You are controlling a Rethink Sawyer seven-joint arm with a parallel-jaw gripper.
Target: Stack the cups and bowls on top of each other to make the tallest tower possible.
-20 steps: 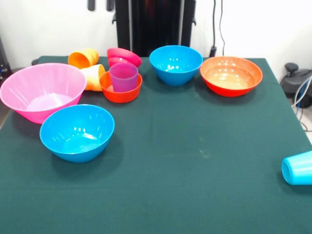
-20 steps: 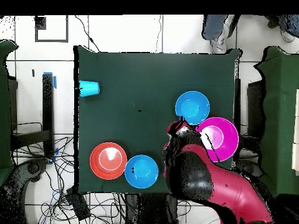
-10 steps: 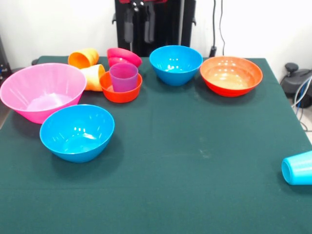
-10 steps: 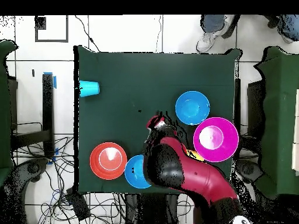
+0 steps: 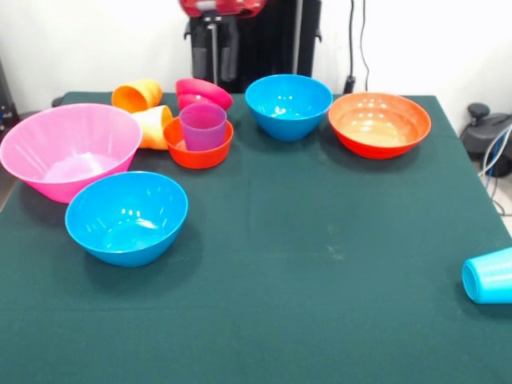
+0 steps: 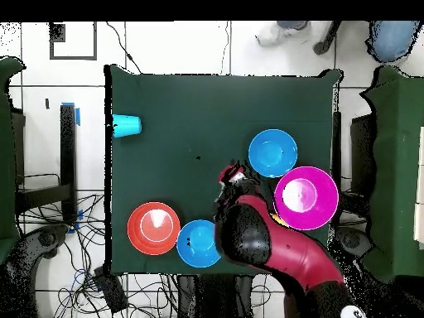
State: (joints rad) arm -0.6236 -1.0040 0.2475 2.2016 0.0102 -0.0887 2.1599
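Note:
The purple cup (image 5: 203, 126) stands upright inside the small orange bowl (image 5: 198, 150). Behind them a small magenta bowl (image 5: 202, 93) lies tilted. An orange cup (image 5: 138, 94) and a yellow-orange cup (image 5: 154, 126) lie on their sides beside the large pink bowl (image 5: 68, 148). One blue bowl (image 5: 126, 216) sits in front of the pink one, another (image 5: 288, 104) next to the wide orange-red bowl (image 5: 378, 122). A light blue cup (image 5: 488, 276) lies at the right edge. My gripper (image 5: 219, 56) hangs open and holds nothing, above and in front of the magenta bowl.
In the overhead view my arm (image 6: 265, 248) covers the small bowls and cups beside the pink bowl (image 6: 306, 197). The light blue cup (image 6: 127, 126) lies alone near the table's left edge. A person's feet (image 6: 286, 31) show beyond the far table edge.
My gripper has come down from the top edge into the front view, over the small bowls. The arm swung sideways and back in the overhead view. No cup or bowl has moved.

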